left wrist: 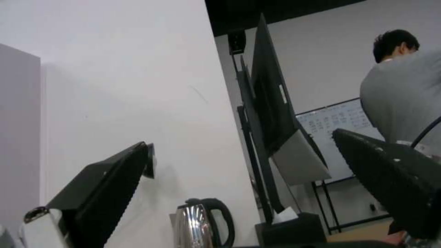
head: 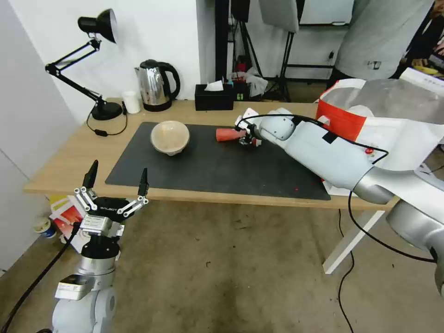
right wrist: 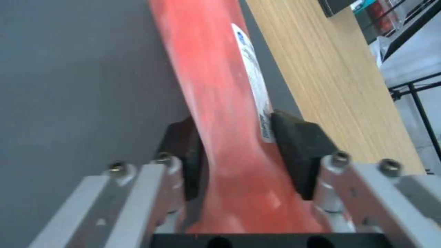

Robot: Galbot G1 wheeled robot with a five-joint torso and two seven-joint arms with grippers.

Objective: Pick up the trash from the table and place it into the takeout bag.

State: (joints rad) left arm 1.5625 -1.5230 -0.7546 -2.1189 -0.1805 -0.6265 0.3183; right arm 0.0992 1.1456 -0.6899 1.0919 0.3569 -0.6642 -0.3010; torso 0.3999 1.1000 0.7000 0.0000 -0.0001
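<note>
Pale grey arms, black cables, black fingers (head: 143, 182).

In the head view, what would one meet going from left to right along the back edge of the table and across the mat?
Desk lamp → small white cup → kettle → beige bowl → black tissue box → red cup → right gripper → takeout bag.
</note>
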